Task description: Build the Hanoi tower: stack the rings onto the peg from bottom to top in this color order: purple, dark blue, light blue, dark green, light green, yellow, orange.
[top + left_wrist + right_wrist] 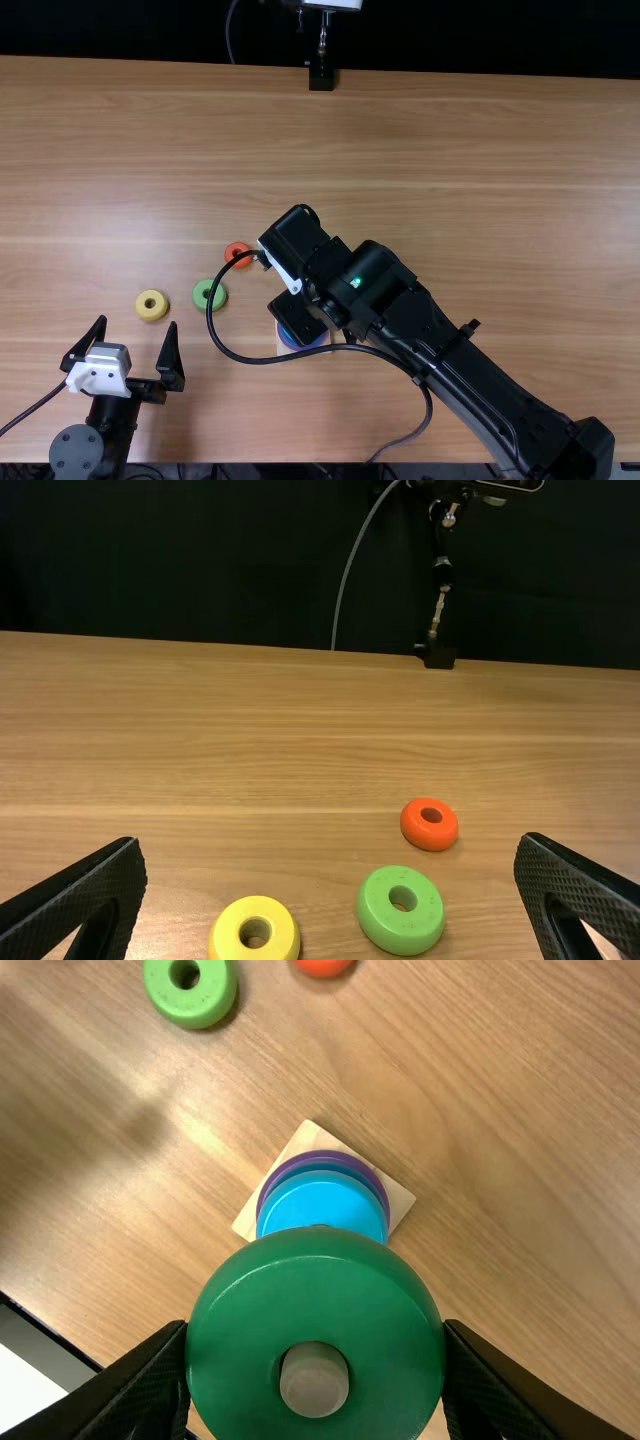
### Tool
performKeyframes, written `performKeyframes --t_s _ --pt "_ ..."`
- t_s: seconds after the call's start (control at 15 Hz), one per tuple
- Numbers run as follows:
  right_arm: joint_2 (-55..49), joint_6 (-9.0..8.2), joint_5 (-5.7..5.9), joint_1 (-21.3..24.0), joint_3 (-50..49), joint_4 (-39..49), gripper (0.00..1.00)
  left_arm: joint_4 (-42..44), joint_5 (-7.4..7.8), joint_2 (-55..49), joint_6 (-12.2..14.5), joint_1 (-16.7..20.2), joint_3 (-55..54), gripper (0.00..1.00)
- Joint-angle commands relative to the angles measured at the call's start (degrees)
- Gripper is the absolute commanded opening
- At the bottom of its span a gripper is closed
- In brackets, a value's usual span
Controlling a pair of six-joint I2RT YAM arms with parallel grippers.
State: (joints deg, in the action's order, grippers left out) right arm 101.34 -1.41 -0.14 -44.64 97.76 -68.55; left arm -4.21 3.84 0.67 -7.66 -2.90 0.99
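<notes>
My right gripper (298, 318) is over the wooden base (283, 350) in the top view. Seen from the right wrist, this gripper (315, 1332) is shut on the dark green ring (315, 1300), and the peg's rounded tip (314, 1380) shows in the ring's hole. Below it are the light blue ring (322, 1205), a darker blue edge and the purple ring (320, 1154) on the base. My left gripper (139, 323), also in its wrist view (332, 842), stands open and holds nothing. Yellow (152, 305), light green (204, 294) and orange (236, 250) rings lie loose.
The right arm (420, 320) stretches diagonally from the lower right, its cable (300, 357) looping over the base. A black stand (321, 76) is at the table's far edge. Bare table (480, 190) extends beyond the rings.
</notes>
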Motion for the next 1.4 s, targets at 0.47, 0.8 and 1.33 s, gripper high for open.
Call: performKeyframes --t_s 0.47,0.8,1.33 --pt "-1.06 0.46 4.68 1.93 1.21 9.96 1.00 -2.12 0.59 -0.67 0.49 0.52 -0.99 1.00" --pt "-16.00 0.14 4.36 17.92 -4.06 34.53 1.00 -2.12 0.59 -0.67 0.49 0.61 -0.99 1.00" --pt "-57.48 0.88 4.04 37.96 -49.59 73.77 1.00 -2.12 0.59 -0.67 0.49 0.52 -0.99 1.00"
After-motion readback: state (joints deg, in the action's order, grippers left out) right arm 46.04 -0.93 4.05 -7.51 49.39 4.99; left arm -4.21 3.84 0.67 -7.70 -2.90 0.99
